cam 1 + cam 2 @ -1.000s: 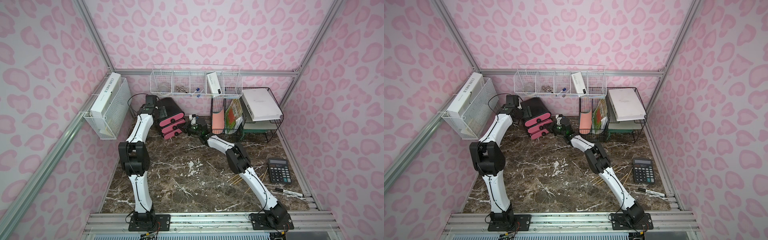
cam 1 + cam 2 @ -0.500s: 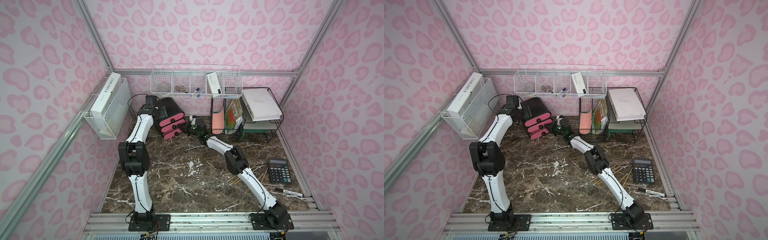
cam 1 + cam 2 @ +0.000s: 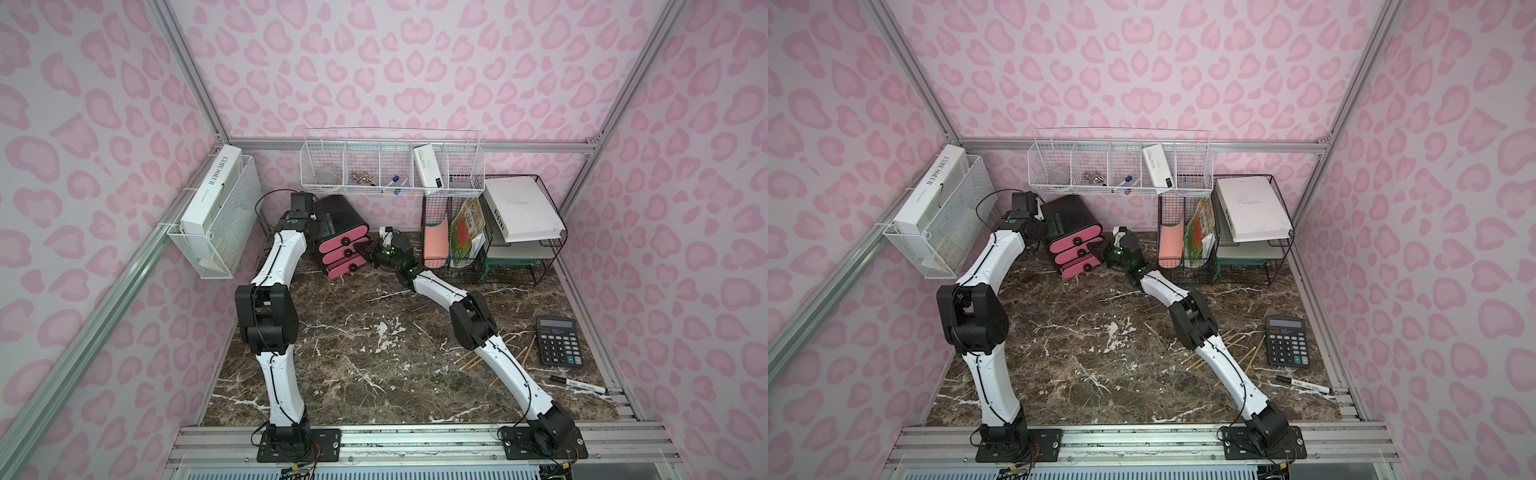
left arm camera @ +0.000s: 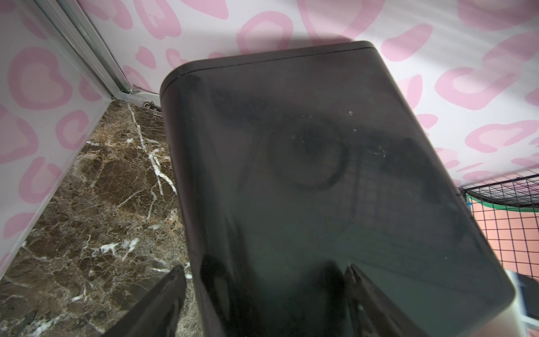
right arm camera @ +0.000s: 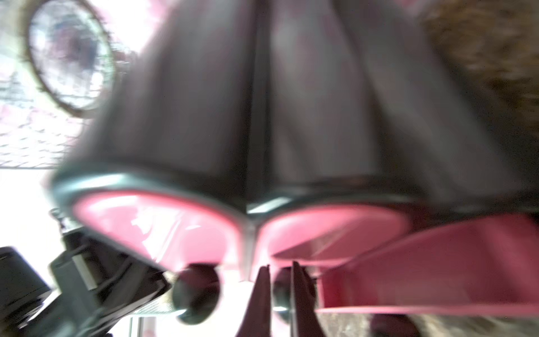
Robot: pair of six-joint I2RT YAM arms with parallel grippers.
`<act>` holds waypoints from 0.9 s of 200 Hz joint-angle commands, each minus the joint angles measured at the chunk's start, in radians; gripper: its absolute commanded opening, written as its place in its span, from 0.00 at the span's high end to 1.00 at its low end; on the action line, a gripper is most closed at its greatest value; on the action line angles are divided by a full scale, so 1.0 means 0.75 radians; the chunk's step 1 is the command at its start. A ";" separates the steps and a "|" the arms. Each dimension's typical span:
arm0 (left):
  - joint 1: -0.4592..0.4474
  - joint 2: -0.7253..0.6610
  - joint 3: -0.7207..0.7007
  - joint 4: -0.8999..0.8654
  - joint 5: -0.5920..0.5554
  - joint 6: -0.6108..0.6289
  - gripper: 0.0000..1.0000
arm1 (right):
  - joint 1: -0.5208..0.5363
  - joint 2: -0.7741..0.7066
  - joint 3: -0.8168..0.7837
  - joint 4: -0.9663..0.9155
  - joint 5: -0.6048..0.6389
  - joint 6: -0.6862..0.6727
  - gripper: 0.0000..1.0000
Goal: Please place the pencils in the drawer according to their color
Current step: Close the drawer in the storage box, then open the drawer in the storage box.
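Note:
The drawer (image 3: 338, 214) is a black cabinet with three pink fronts, standing at the back of the table. Its black shell (image 4: 320, 175) fills the left wrist view. My left gripper (image 4: 265, 271) is open at the cabinet's left side, one finger beside its rounded edge and one over its flat face. My right gripper (image 3: 362, 249) is at the middle knob (image 5: 281, 294), fingers a narrow gap apart, and the knob is wider than that gap. The bottom drawer (image 5: 423, 262) stands out a little. Several yellow-tan pencils (image 3: 469, 363) lie beside the right forearm in both top views.
A black wire-mesh rack (image 3: 490, 237) with papers stands right of the cabinet. A calculator (image 3: 559, 340) and a white marker (image 3: 579, 384) lie at the right edge. White wire baskets hang on the back wall (image 3: 392, 166) and the left wall (image 3: 216, 216).
My right gripper has barely moved. The left arm and the cabinet have not visibly moved.

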 commanded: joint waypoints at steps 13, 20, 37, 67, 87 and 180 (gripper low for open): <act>-0.001 0.037 -0.039 -0.422 -0.032 0.082 0.16 | 0.012 -0.231 -0.343 0.161 -0.042 -0.076 0.55; 0.000 0.036 -0.045 -0.421 -0.032 0.084 0.16 | 0.014 -0.287 -0.446 0.200 -0.034 -0.079 0.49; -0.001 0.030 -0.055 -0.413 -0.031 0.086 0.16 | 0.018 -0.391 -0.649 0.256 -0.013 -0.091 0.40; -0.001 0.029 -0.059 -0.412 -0.022 0.089 0.16 | 0.032 -0.482 -0.890 0.344 0.006 -0.095 0.33; -0.001 0.024 -0.061 -0.410 -0.020 0.092 0.16 | 0.042 -0.468 -0.927 0.355 0.006 -0.087 0.31; -0.001 0.024 -0.070 -0.423 0.004 0.084 0.18 | 0.075 -0.245 -0.760 0.347 0.083 -0.021 0.32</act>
